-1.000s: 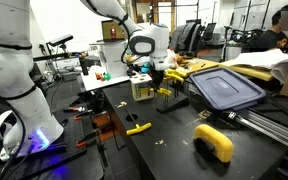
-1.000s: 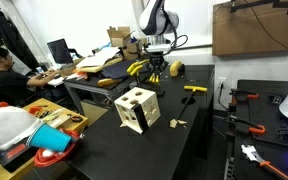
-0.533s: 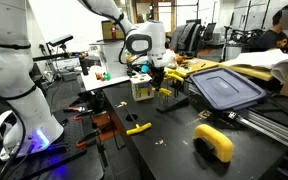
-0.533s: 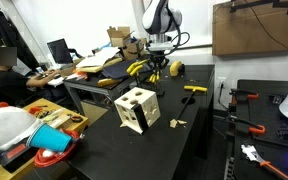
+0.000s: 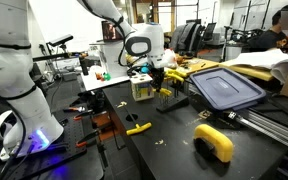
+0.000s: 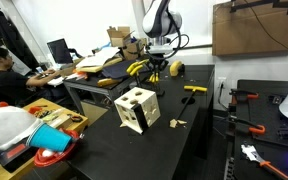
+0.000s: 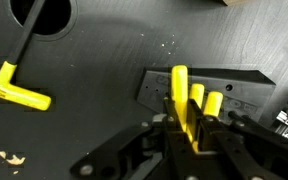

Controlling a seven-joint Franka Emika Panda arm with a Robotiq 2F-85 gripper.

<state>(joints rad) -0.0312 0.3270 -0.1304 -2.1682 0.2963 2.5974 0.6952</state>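
My gripper (image 7: pixel 181 120) is shut on a yellow bar (image 7: pixel 179 92) that stands upright between the black fingers. Just behind it, two more yellow pegs (image 7: pixel 206 100) stand on a grey holder plate (image 7: pixel 242 88). Whether the held bar still touches the plate I cannot tell. In both exterior views the gripper (image 5: pixel 162 84) (image 6: pixel 156 67) hangs low over the dark table, close beside a wooden cube with cut-out holes (image 5: pixel 141 87) (image 6: pixel 137 108). A yellow T-shaped tool (image 7: pixel 14 88) (image 5: pixel 137 128) (image 6: pixel 194 89) lies on the table apart from the gripper.
A dark blue bin lid (image 5: pixel 227 88) and a yellow curved piece (image 5: pixel 215 142) lie on the table. Orange-handled tools (image 6: pixel 246 97) lie at the table's side. A cardboard box (image 6: pixel 249 28) stands behind. Coloured cups (image 6: pixel 52 140) sit on a lower side table.
The wrist has shifted very slightly sideways over the table. The gripper stays shut on the yellow bar and nothing else has moved.
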